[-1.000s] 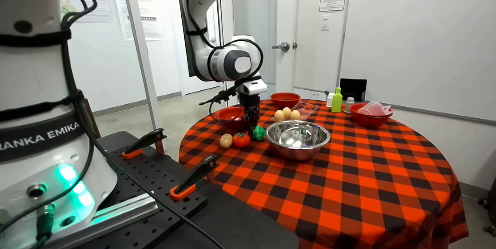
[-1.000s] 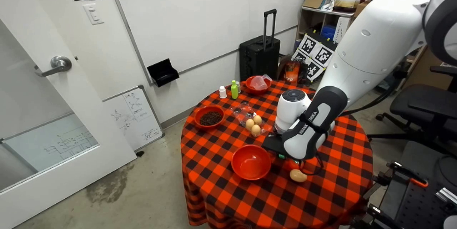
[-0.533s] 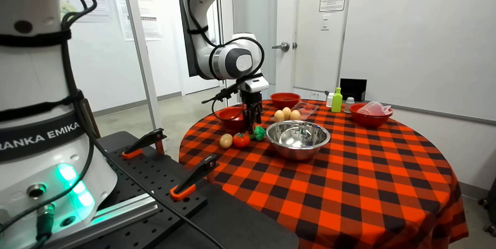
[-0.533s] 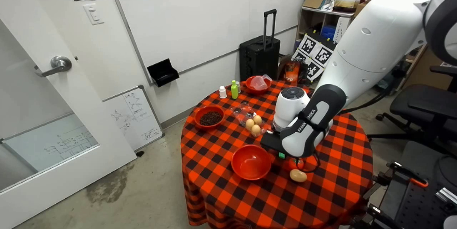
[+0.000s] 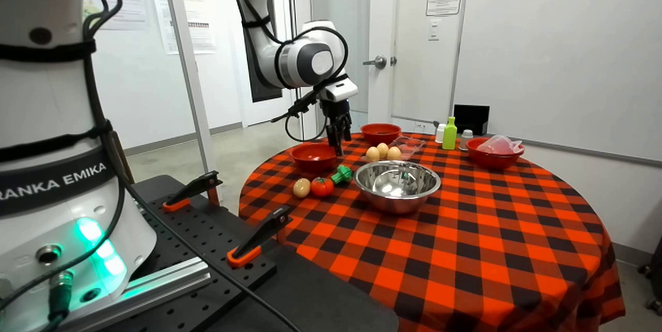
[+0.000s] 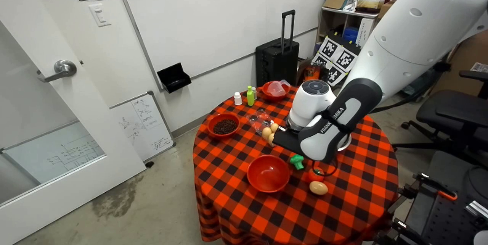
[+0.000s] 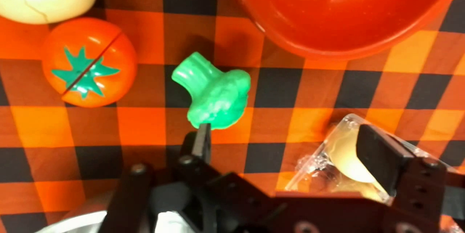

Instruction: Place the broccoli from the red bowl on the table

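Glossy plastic broccoli (image 7: 217, 95), shiny metal bowl (image 5: 395, 204)

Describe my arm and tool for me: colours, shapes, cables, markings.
The arm is glossy white and rounded, with dark grey joint covers. Black cables run along it, with black straps around it. A dark band near the base carries white lettering, partly out of frame, ending in EMIKA, above glowing green lights. The tool is black, with two jointed, flat-tipped fingers.
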Tool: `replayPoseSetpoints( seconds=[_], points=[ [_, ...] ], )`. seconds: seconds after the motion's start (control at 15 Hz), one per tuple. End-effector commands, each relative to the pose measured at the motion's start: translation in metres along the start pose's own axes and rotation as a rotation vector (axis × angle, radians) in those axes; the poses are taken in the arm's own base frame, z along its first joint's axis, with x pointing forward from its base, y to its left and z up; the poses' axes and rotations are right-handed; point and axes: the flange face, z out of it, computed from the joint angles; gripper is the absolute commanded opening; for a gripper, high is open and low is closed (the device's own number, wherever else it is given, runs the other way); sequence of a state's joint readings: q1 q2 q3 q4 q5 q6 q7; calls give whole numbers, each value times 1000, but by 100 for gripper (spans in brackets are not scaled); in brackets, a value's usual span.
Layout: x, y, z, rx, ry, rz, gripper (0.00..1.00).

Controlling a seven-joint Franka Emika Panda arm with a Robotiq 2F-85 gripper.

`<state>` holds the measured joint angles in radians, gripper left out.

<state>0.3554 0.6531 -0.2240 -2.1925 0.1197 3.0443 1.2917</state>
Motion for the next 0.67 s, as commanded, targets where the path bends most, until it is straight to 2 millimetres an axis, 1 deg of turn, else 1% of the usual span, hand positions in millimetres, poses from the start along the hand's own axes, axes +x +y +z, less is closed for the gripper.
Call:
replayPoseSetpoints(
  seconds=[0.0, 0.07, 0.2, 0.27, 0.6],
  points=[
    [-19, -4, -50, 90, -19, -55, 100],
    [-9, -8, -22, 43, -9, -24, 100],
    [-17, -11, -40, 70, -19, -38, 100],
    [-18, -11, -44, 74, -22, -40, 100],
    [-18, -7, -45, 69, -23, -40, 100]
  ],
)
